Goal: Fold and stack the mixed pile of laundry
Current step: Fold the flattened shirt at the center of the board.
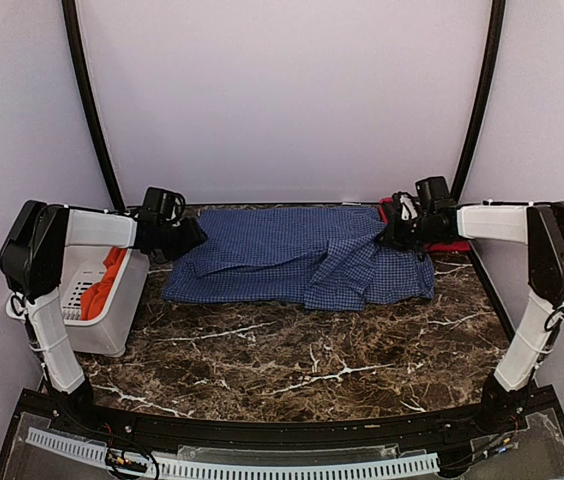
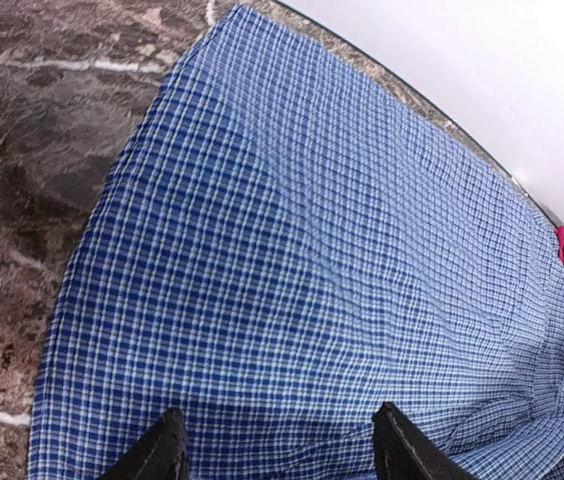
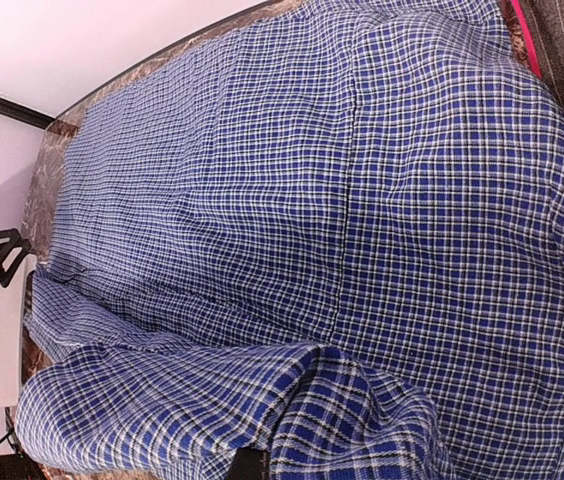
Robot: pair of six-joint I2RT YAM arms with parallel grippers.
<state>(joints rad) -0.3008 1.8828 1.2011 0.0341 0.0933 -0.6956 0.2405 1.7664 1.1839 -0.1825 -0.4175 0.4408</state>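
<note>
Where it lies spread, the checked shirt [image 1: 292, 255] looks rumpled.

I work at a dark brown marble table [image 1: 292, 365] veined with white. Behind it stands a plain pale back wall [image 1: 282, 100], framed by 2 curved black bars [image 1: 86, 100]; pale side walls [image 1: 12, 120] close in. Light is soft, even.

Dark brown marble tabletop [image 1: 302, 370] with white veins. To my left, a white slotted basket [image 1: 107, 322] sits at its left edge. Behind it, a pale wall [image 1: 282, 90]; black curved poles [image 1: 86, 100] at the far corners.
</note>
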